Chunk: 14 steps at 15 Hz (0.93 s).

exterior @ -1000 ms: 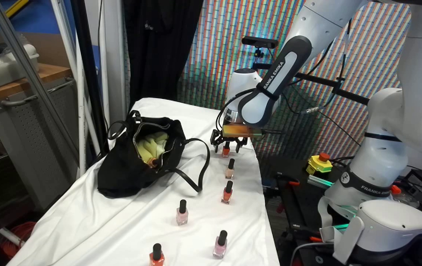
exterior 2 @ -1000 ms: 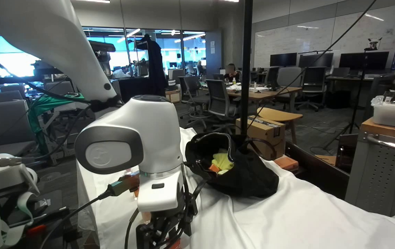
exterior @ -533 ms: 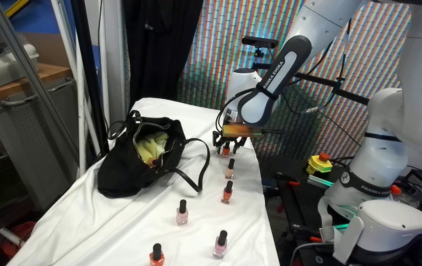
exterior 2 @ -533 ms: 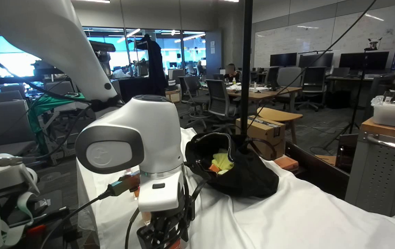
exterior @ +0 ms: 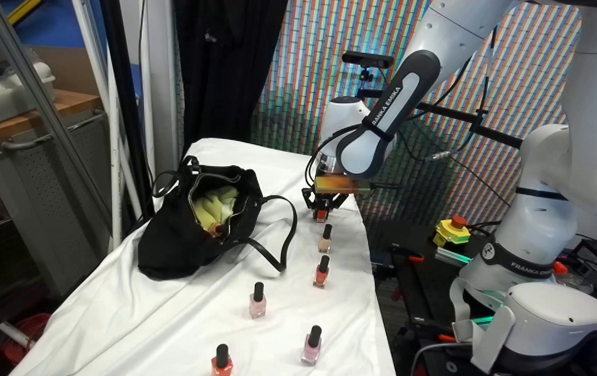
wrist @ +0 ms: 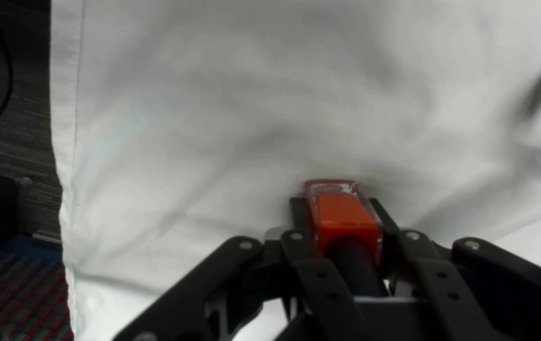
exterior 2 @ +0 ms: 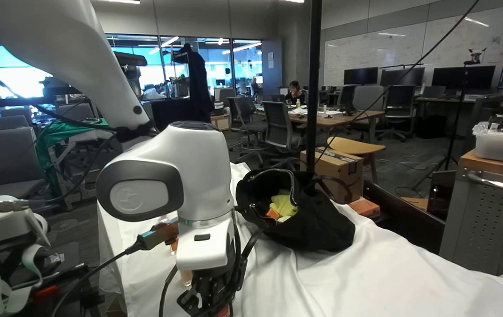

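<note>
The pincer (wrist: pixel 340 208) grips a bottle (wrist: pixel 348 215) by its sides, down at the tabletop (wrist: pixel 204 142). In an exterior view, the bottle's long axis runs twelve to six o'clock, the bag (exterior: pixel 180 240) lying toward nine.

The white forearm (exterior: pixel 392 103) is showing "RANKA EMIKA" running up from a black strap (exterior: pixel 378 129), while the dark base band (exterior: pixel 522 266) is bearing a round emblem (exterior: pixel 488 251) and, beside it, "FRANKA EM" curving out of sight.

Glaring windows (exterior 2: pixel 18 81), soft shadows on cloth (wrist: pixel 232 118)
</note>
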Motion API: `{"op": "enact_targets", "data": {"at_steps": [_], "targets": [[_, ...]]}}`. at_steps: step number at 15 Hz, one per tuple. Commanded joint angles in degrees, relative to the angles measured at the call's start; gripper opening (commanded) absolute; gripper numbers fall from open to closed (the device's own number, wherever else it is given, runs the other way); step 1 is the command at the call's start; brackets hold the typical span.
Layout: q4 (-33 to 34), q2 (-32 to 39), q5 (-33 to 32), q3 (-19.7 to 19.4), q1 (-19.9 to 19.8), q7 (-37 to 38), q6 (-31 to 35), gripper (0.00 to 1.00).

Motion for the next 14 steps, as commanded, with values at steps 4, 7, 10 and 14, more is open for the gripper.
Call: {"op": "enact_targets", "data": {"at_steps": [4,7,10,14], "targets": [[0.90,-2.29,-2.17,-0.33,0.59,-2.92,-5.14,0.15],[1.16,-5.78,-10.21,-3.01,3.89,-0.88,-9.31,0.15],[2.98,-9.80,-20.69,-3.34,5.64,3.16,-14.28,0.15],[6.31,-14.07,-30.81,1.48,4.59,7.39,-18.93,0.15]]}}
